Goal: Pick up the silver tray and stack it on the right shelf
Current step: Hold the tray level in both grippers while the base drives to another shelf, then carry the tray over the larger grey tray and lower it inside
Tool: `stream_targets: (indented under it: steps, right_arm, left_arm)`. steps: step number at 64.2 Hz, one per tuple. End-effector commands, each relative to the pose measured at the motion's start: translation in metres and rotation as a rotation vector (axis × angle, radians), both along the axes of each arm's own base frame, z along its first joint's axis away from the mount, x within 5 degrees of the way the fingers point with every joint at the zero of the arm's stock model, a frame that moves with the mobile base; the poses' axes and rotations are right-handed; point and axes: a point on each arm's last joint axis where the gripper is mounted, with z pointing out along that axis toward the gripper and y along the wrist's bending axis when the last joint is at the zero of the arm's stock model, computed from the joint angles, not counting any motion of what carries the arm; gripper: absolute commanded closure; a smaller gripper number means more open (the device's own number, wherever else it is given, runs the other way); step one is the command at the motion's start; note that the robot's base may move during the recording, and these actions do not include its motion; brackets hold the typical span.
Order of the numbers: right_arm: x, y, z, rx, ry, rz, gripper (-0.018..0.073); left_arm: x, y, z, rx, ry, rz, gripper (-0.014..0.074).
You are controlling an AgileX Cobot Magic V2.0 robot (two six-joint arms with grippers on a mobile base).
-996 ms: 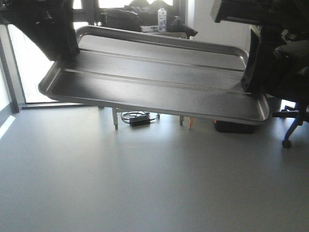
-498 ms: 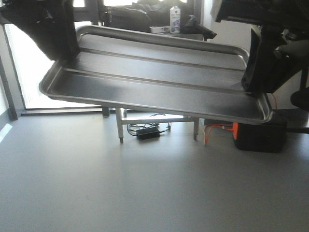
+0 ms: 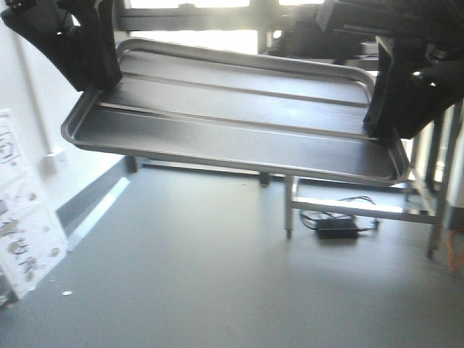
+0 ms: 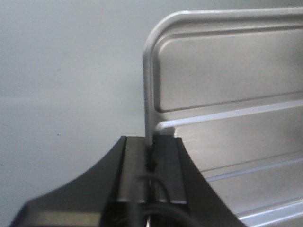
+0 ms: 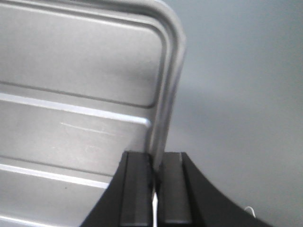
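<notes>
Left wrist cam: left gripper (image 4: 150, 158) is clamped on the short-end rim of the silver tray (image 4: 227, 118). The lip is pinched between the two black fingers (image 4: 135, 170), close to a rounded corner. The raised ridges run across the base away from the grip. Past the rim there is only plain grey floor (image 4: 61, 71).

Right wrist cam: mirror of that. Right gripper (image 5: 155, 177) is closed on the opposite short-end rim, one finger on each side of the lip, near that end's rounded corner. There is a faint scratch on the base between the ridges.

Front cam: the tray (image 3: 239, 123) is airborne, open side up, with its long side across the view. It is carried between both arms, left gripper (image 3: 98, 76) on its left end and right gripper (image 3: 378, 119) on its right end. The right end reads lower than the left here.

Below and beyond the tray is grey floor. A white sheet with drawings (image 3: 25, 217) stands against the left wall. Right of centre, behind the tray, is a steel frame (image 3: 362, 209) on legs. A black power brick (image 3: 335, 226) with its cable lies on the floor under it. Something orange (image 3: 457, 250) shows at the far right edge, can't tell what. At the back is a bright window (image 3: 188, 38), washed out.
</notes>
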Motion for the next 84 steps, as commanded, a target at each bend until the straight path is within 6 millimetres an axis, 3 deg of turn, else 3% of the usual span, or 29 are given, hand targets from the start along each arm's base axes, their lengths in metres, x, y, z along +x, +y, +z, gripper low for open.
stream_targets:
  steps: [1, 84]
  right_arm:
    - [0.0002, -0.0009, 0.019, 0.022, -0.1, 0.025, 0.0503]
    - [0.0002, -0.0009, 0.019, 0.022, -0.1, 0.025, 0.0503]
  left_arm:
    - [-0.0049, 0.0024, 0.0248, -0.054, -0.088, -0.016, 0.0691]
    - [-0.0051, 0.0022, 0.0248, -0.057, -0.086, -0.015, 0.0691]
